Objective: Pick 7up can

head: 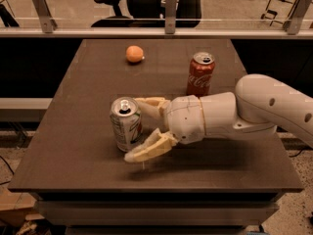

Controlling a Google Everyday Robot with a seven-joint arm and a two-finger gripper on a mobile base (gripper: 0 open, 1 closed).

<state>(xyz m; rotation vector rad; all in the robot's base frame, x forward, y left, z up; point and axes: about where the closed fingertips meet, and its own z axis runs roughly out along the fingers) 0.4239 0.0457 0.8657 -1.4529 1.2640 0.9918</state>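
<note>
The 7up can stands upright on the dark table, left of centre; it is silvery-white and pale green with a silver top. My gripper comes in from the right on a white arm and is open. One cream finger reaches behind the can's right side. The other finger lies in front of the can near its base. The can sits just at the mouth of the fingers, touching or nearly touching them.
A red Coca-Cola can stands upright behind my wrist at the back right. An orange lies at the back centre. A glass railing and an office chair stand beyond the table's far edge.
</note>
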